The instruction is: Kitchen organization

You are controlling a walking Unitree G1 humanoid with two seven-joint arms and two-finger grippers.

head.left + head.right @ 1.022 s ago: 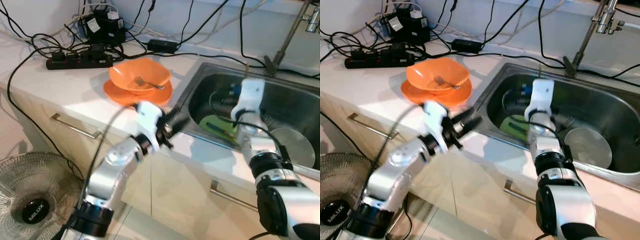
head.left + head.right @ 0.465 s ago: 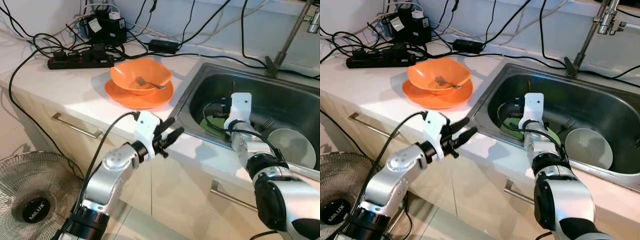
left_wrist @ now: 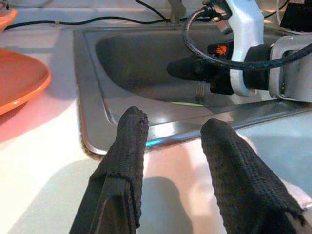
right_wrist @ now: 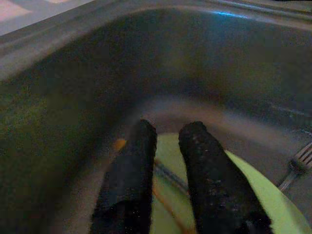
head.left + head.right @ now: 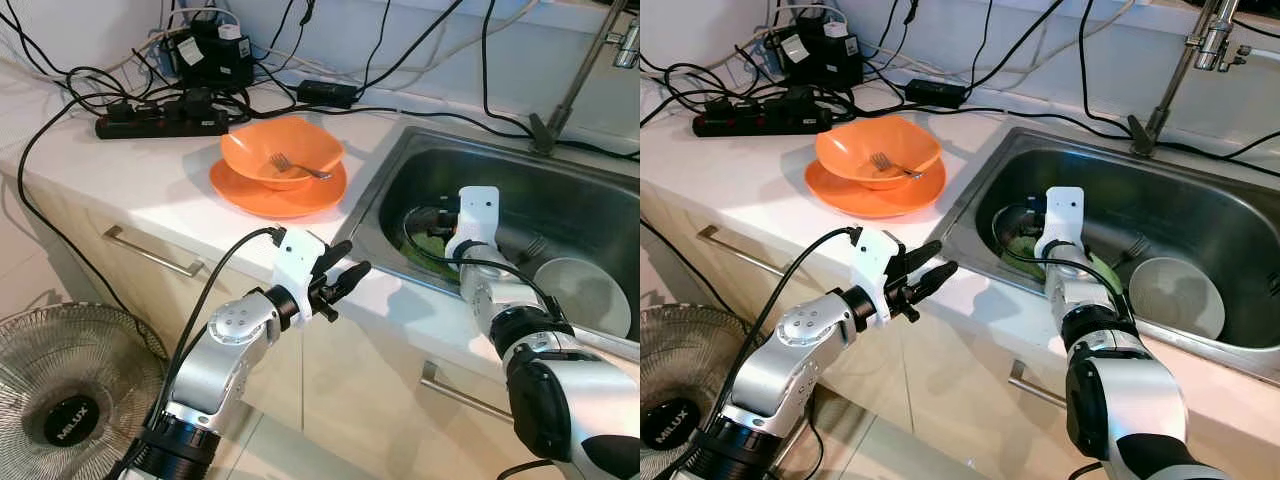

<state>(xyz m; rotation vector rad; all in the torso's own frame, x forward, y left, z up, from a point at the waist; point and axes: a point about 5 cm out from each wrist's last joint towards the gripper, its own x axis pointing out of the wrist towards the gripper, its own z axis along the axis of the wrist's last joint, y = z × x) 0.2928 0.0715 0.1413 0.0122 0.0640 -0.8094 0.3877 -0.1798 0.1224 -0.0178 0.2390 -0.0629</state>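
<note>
Hidden and cut-off parts around the sink, as I see them from here

My right arm covers most of the lime-green plate (image 5: pixel 1102 270) in the steel sink (image 5: pixel 1200 205), and I cannot tell whether the right gripper (image 4: pixel 165 130) touches it or what the dark strip across it is. The metal tap (image 5: pixel 1200 40) and the floor fan (image 5: pixel 60 400) run off the edges. In the right wrist view a fork (image 4: pixel 298 163) is cut off and everything is blurred.
</note>
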